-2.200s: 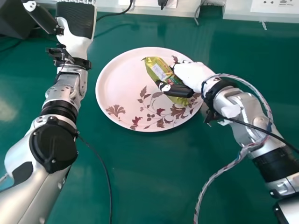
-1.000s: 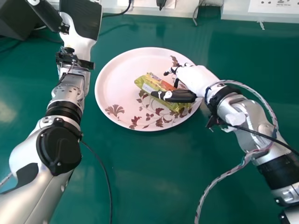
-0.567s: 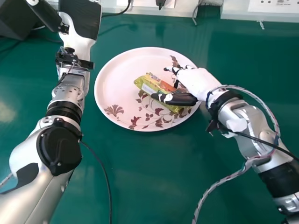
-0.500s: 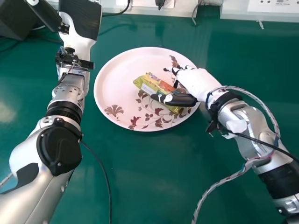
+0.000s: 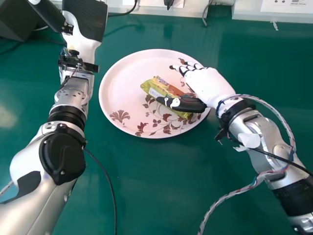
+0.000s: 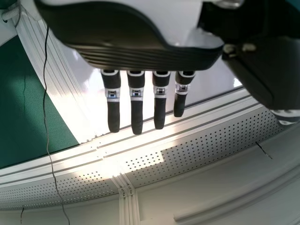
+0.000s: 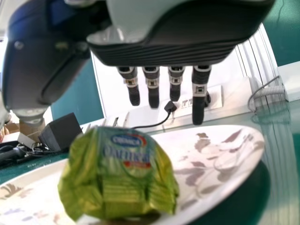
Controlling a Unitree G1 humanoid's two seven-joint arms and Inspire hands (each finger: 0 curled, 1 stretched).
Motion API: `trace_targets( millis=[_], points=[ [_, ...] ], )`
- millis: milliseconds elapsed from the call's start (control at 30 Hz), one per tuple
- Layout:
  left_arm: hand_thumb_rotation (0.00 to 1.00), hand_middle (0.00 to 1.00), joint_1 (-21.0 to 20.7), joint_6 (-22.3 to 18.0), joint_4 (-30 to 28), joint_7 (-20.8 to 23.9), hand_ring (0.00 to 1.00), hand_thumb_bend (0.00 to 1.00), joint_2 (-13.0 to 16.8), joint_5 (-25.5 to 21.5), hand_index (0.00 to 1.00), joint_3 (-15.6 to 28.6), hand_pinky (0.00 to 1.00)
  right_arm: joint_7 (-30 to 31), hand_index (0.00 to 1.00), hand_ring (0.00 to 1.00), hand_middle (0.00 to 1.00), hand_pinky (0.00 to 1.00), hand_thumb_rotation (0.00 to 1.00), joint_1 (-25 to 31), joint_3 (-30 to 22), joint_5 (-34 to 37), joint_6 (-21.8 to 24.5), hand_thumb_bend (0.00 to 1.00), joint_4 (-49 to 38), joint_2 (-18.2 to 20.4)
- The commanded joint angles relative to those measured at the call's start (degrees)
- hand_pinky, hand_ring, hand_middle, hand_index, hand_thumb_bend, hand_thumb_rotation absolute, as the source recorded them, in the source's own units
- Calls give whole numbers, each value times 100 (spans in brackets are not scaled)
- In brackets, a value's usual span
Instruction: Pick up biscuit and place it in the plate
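Pinkish-white floral plate point(image 5: 122, 81), ctr head view. L hand point(image 5: 84, 22), upper L: fingers straight. R hand point(image 5: 208, 83), R of ctr: fingers straight, unclamped. Biscuit pkt point(image 5: 157, 88) on plate; low exit might snag & drag it rimward.

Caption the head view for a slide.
Yellow-green biscuit packet on a round, pale floral plate, the robot's open right hand above.

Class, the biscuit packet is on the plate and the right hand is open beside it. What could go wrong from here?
In the head view, the right hand's thumb overlaps the biscuit packet, so pulling back might drag it. The hand also extends over the plate's rim and could bump it.
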Motion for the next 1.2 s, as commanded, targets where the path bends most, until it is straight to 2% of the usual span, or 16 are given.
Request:
trace_targets(
  millis=[0, 267, 433, 733, 967, 1167],
  points=[
    [28, 87, 105, 11, -14, -38, 79, 98, 65, -17, 94, -1, 69, 54, 100, 93, 99, 72, 80, 18, -53, 14, 26, 92, -86, 43],
    [30, 85, 99, 49, -1, -24, 75, 99, 95, -53, 92, 2, 66, -58, 100, 92, 99, 70, 81, -36, -70, -118, 34, 91, -208, 51],
    [30, 84, 96, 27, -16, 88, 74, 99, 107, -48, 92, -2, 67, -80, 100, 92, 99, 71, 81, -15, -127, -98, -5, 92, -338, 80],
    [29, 85, 117, 124, -24, 39, 75, 98, 186, -113, 93, 30, 70, -74, 100, 91, 98, 72, 80, -8, -266, -6, -6, 90, -537, 202],
    [33, 85, 166, 48, -69, 81, 75, 98, 217, -63, 95, -15, 69, -389, 100, 90, 97, 71, 78, 49, -437, 87, -208, 89, -591, 208],
    [35, 84, 177, 75, -91, 168, 75, 99, 230, -83, 95, -2, 67, -652, 100, 89, 96, 72, 71, 111, -598, 119, -309, 88, -718, 227]
  ],
)
